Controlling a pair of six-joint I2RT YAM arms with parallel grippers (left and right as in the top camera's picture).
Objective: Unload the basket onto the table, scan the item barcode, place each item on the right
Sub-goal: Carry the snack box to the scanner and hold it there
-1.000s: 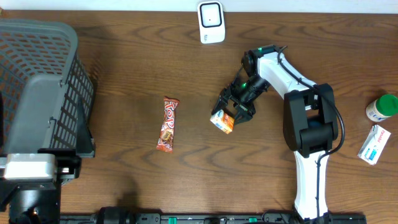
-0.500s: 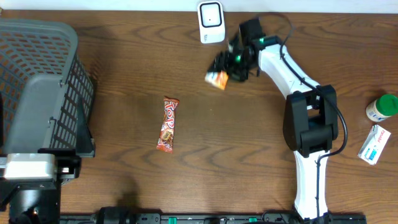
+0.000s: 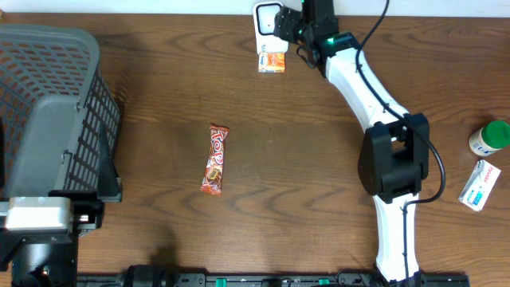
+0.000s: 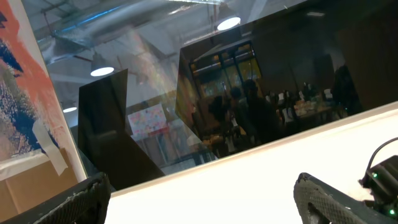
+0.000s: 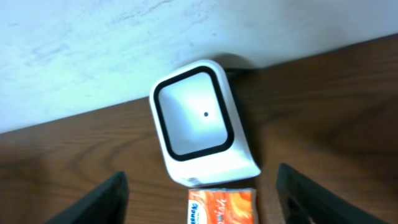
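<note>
The item, a small orange box [image 3: 272,61], sits right in front of the white barcode scanner [image 3: 269,24] at the table's far edge. My right gripper [image 3: 290,38] hovers over both, open. In the right wrist view the orange box [image 5: 222,207] shows below the scanner [image 5: 198,124], with a gap to each dark finger; my right gripper [image 5: 201,173] holds nothing. My left gripper [image 4: 199,190] is open and empty, pointing up at a wall and a dark window.
A grey mesh basket [image 3: 48,72] fills the left side. A red candy bar [image 3: 215,159] lies mid-table. A green-lidded bottle [image 3: 490,137] and a white carton [image 3: 480,185] sit at the right edge.
The right gripper carried the orange box from mid-table up to the scanner, and its jaws have widened off the box. The left gripper has not changed.
</note>
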